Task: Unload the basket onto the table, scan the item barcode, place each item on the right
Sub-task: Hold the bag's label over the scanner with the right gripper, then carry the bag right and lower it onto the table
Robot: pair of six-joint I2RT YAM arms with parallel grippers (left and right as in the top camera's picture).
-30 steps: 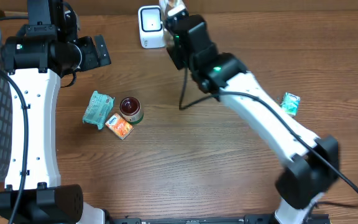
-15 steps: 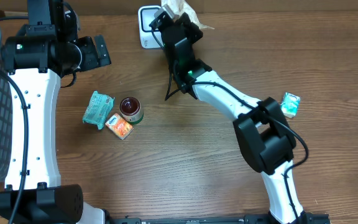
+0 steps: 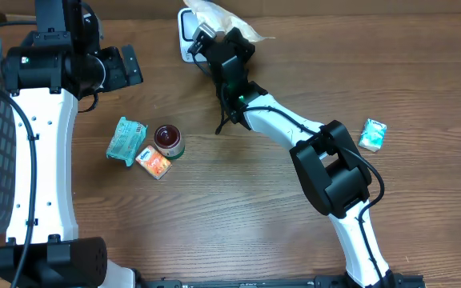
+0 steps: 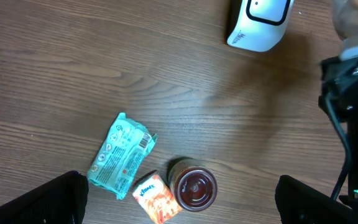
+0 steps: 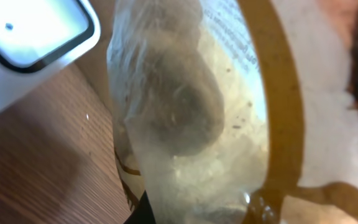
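Overhead: clear packet (image 3: 219, 14) long axis left-right, overlapping scanner (image 3: 185, 38).

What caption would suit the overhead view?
Right gripper holds a clear bag at the white scanner while the left gripper hangs open.

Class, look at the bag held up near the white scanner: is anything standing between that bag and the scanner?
Nothing visible does. The clear bag hangs right beside the white scanner, with only bare wooden table showing between them.
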